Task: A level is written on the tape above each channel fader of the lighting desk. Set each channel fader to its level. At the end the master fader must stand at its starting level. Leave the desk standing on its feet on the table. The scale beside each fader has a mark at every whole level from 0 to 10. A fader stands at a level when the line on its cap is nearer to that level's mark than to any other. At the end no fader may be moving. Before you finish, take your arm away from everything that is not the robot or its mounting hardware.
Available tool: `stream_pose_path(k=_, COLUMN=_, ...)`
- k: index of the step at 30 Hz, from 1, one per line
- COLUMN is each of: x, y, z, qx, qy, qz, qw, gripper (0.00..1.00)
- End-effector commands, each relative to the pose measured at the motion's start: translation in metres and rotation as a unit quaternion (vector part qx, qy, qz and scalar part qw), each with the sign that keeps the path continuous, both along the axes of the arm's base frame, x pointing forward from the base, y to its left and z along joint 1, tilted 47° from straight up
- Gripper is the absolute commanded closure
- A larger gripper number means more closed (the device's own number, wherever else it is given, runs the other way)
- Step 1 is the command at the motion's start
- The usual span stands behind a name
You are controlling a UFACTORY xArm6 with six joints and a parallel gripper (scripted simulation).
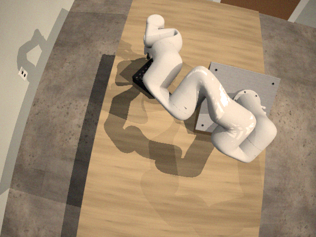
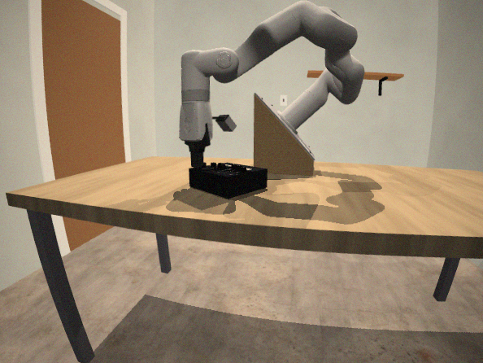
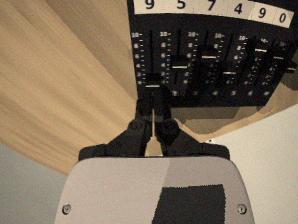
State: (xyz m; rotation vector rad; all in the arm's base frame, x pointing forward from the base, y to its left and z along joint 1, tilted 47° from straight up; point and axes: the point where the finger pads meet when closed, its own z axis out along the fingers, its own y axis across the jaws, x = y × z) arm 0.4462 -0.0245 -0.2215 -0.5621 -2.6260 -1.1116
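In the exterior view, you are seeing the lighting desk [image 1: 139,77] [image 2: 228,183] [image 3: 167,21] resting on the table [image 1: 159,207] [image 2: 366,203] [image 3: 60,75], nearer its left corner than its right end, inside the near edge. Your gripper [image 1: 148,56] [image 2: 197,165] [image 3: 152,97] is pointing down at the desk's left side, clenched on nothing.

Reading left to right in the wrist view, you are finding the first fader cap [image 3: 152,82] sitting low under a 9, with the fingertips just below it; whether they are touching is unclear. The second fader cap [image 3: 179,65] is standing mid-scale under a 5; the sixth fader cap [image 3: 278,56] is standing well above its 0. The master fader cap [image 3: 291,68] is lying rightmost, so you are leaving it alone.

The caps are probably sliding lightly but slipping easily; you are best pushing squarely on their end faces, low, along the slot. Pressing hard is risking shifting the desk.
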Motion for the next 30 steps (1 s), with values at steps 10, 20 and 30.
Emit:
stream_pose_path(k=10, x=-0.004, y=0.000, z=0.003, qx=-0.001, qy=-0.001, qz=-0.001, qw=1.000, gripper=1.00)
stream_pose_path(k=20, x=-0.008, y=0.001, z=0.005, qx=-0.001, qy=-0.001, qz=-0.001, qw=1.000, gripper=1.00)
stream_pose_path(k=30, x=-0.014, y=0.003, z=0.007, qx=-0.001, qy=-0.001, qz=-0.001, qw=1.000, gripper=1.00)
